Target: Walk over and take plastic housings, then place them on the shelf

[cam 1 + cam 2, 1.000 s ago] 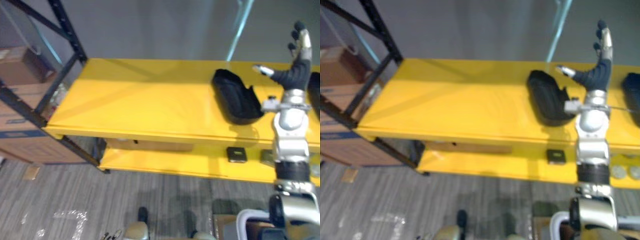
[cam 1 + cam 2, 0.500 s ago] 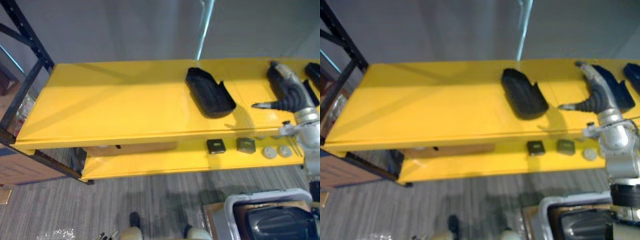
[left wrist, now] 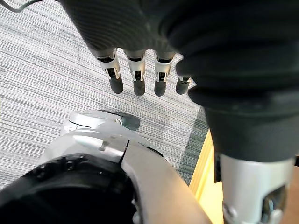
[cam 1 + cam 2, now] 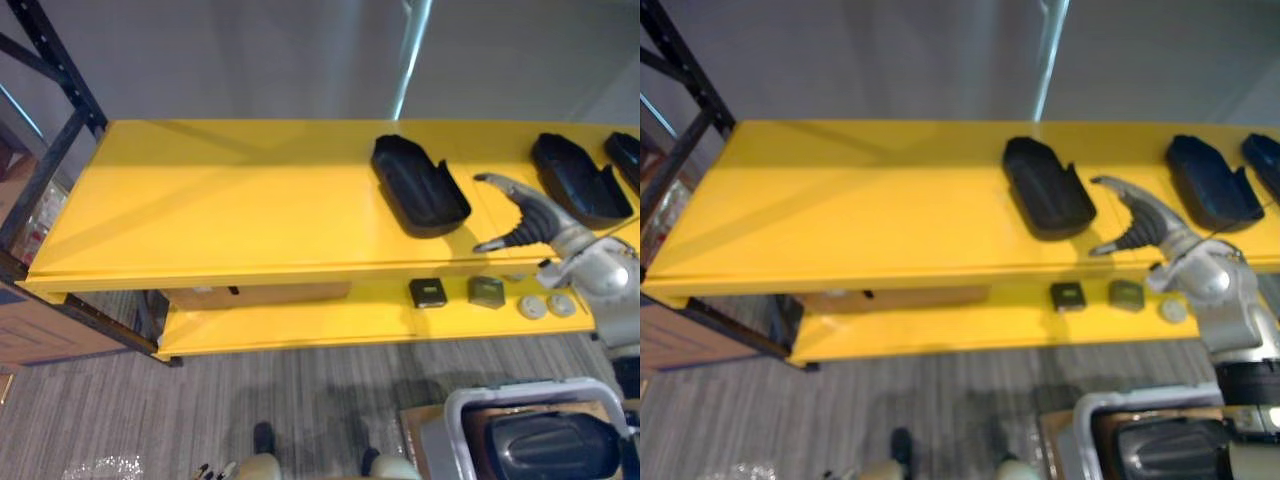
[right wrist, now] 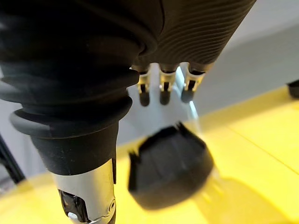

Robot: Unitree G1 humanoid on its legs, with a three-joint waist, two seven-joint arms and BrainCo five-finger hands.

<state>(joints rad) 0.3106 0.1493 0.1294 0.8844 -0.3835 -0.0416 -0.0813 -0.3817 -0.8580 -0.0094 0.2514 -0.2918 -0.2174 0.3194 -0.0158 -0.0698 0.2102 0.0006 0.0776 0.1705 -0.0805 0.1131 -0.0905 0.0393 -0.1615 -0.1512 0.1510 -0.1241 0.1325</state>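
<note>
Your right hand [image 4: 525, 222] hovers open, empty, over the shelf [image 4: 230, 200] beside a housing [image 4: 420, 187]; left hand [image 3: 135, 70] hangs relaxed; next, probably fetch another from the bin [image 4: 440, 445]

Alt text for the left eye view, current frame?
Robot's right hand, open and empty, reaches over a yellow shelf between two black plastic housings; a third housing lies at the right edge. Small parts sit on the lower shelf.
</note>
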